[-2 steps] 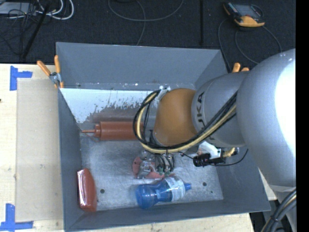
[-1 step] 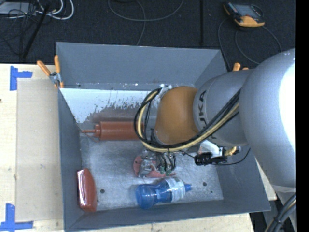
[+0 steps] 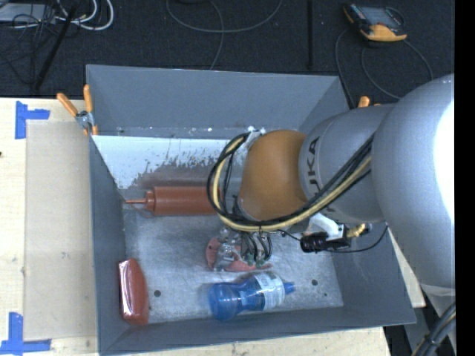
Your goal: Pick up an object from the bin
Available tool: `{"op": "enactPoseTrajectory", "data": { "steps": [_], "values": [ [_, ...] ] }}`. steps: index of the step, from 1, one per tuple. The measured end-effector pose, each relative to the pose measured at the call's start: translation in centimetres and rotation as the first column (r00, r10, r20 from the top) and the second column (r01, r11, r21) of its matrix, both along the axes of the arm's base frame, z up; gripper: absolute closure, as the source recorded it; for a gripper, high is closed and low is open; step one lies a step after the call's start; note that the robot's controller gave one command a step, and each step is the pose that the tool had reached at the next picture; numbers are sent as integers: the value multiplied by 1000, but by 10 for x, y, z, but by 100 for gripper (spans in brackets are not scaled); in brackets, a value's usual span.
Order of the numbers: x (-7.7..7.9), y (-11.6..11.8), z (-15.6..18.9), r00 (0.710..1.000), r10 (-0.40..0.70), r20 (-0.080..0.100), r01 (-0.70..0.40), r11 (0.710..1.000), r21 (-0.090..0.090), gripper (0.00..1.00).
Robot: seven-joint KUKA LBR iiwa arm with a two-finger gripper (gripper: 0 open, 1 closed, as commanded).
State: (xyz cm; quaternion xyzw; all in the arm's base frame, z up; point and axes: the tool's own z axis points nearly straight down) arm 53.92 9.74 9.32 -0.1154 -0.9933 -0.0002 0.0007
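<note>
The end effector [image 3: 242, 255] is low over the bin floor, a little in front of centre, half hidden beneath the orange cover [image 3: 271, 173] on the wrist; whether it is released, clenched or grasping anything cannot be told from this angle; just at its left side, touching it or very nearly so, lies a small reddish thing [image 3: 217, 251], the nearest item to it, with a shape too mixed up with the tool to make out; just in front, toward the near wall, a blue bottle [image 3: 249, 295] lies on its side with its cap pointing right, its upper edge close under the end effector; behind, along the foot of the sloping back wall, a brown bottle [image 3: 182, 199] with a thin nozzle lies on its side, nozzle pointing left, its right end hidden by the yellow and black cables [image 3: 217, 188] that loop round the orange cover; well apart, at the front left of the floor, a red packet [image 3: 133, 293] lies lengthwise beside the left wall; the grey bin [image 3: 208, 102] has sloping walls around a speckled floor; the bulky grey arm [image 3: 415, 176] comes in over its right wall.
</note>
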Motion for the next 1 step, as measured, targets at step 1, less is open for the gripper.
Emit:
{"op": "enactPoseTrajectory", "data": {
  "steps": [1],
  "values": [
    [0,0,6,1000,0,1,0,1000,0,100]
  ]
}}
